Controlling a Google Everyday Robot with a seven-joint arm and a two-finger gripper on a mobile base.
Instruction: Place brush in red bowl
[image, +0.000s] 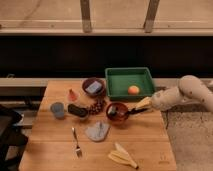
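At the near edge of the wooden table (50, 155) lies a yellow, banana-like object (123, 156), with a fork (76, 141) to its left. Just beyond these rests a grey cloth (97, 131). Mid-table stands the red bowl (118, 118); the dark brush (115, 112) appears to sit inside it, its handle directed toward the right rim. The gripper (136, 110), carried by the white arm (182, 92) entering from the right, is on that side, higher than the bowl and about half open; whether it has hold of the brush cannot be told. Left of the bowl, in the same row: a cluster of grapes (95, 106), a black oblong object (77, 111) and a blue cup (57, 109). Farther back are an orange-red wedge (73, 95), a purple bowl (86, 81) holding a blue block (94, 87), and a green tray (112, 82) containing an orange (133, 90).
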